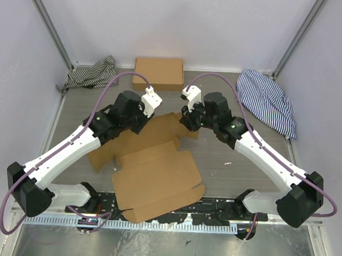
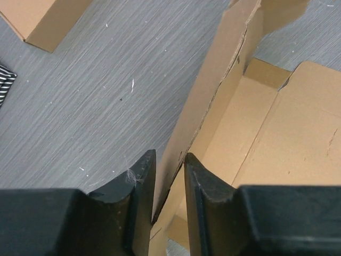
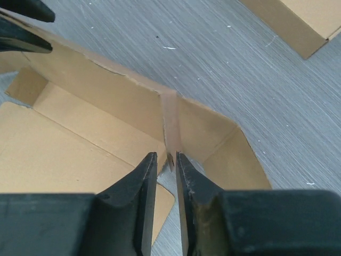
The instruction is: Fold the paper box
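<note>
The paper box [image 1: 157, 179] is a brown die-cut cardboard sheet lying mid-table, its far wall lifted upright. My left gripper [image 1: 141, 125] is near the middle of that wall. In the left wrist view my left gripper [image 2: 169, 157] is closing on the upright wall flap [image 2: 213, 101], with the box floor [image 2: 298, 133] to its right. My right gripper [image 1: 188, 124] is at the wall's far-right end. In the right wrist view my right gripper [image 3: 166, 156] is partly open around the thin edge of a corner flap [image 3: 171, 120] beside the box floor [image 3: 69, 154].
A ready-formed brown box [image 1: 158, 72] stands at the back centre; it also shows in the left wrist view [image 2: 37, 21] and the right wrist view [image 3: 298, 21]. Striped cloths lie at the back left [image 1: 91, 72] and back right [image 1: 270, 101]. White walls surround the table.
</note>
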`<state>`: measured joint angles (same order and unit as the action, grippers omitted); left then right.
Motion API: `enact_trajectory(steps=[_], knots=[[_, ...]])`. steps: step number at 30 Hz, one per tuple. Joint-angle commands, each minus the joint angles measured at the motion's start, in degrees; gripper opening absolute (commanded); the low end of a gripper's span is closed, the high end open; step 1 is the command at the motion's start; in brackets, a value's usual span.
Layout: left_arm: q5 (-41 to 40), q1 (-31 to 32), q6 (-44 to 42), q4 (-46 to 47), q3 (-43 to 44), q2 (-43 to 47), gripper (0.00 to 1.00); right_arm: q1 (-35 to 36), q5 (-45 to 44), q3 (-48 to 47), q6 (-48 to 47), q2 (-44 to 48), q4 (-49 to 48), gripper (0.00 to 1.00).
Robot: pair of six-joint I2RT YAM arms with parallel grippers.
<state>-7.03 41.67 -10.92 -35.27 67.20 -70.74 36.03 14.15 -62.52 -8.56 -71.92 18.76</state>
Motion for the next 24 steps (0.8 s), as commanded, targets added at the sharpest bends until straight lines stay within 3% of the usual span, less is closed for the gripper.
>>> enact_trajectory(steps=[1,6,8,12,14,19,24], knots=[[-1.3,0.2,0.7,-1.6,-0.3,1.4,0.32,0.3,-5.9,-4.3,2.7,1.0,-0.4,0.3],[-2.4,0.2,2.0,-2.8,-0.2,1.8,0.25,-0.2,-16.2,-6.7,5.8,1.0,-1.1,0.38],[-2.9,0.4,2.5,-3.4,0.1,1.5,0.18,-1.5,-20.4,-7.6,7.7,0.7,-2.1,0.38],[-7.1,2.3,2.9,-4.9,0.6,0.0,0.02,-7.5,-24.5,-9.7,13.1,-1.8,-3.6,0.38],[-11.0,4.1,2.9,-4.9,0.4,-0.5,0.0,-11.2,-24.8,-10.8,16.1,-4.3,-4.1,0.36],[-21.3,10.3,0.9,-3.6,-1.4,-1.4,0.0,-20.3,-14.0,-12.6,21.4,-13.1,-6.0,0.23],[-31.2,15.4,-1.8,-3.0,-3.1,-4.9,0.0,-22.3,-1.3,-12.5,20.0,-19.4,-10.9,0.2]])
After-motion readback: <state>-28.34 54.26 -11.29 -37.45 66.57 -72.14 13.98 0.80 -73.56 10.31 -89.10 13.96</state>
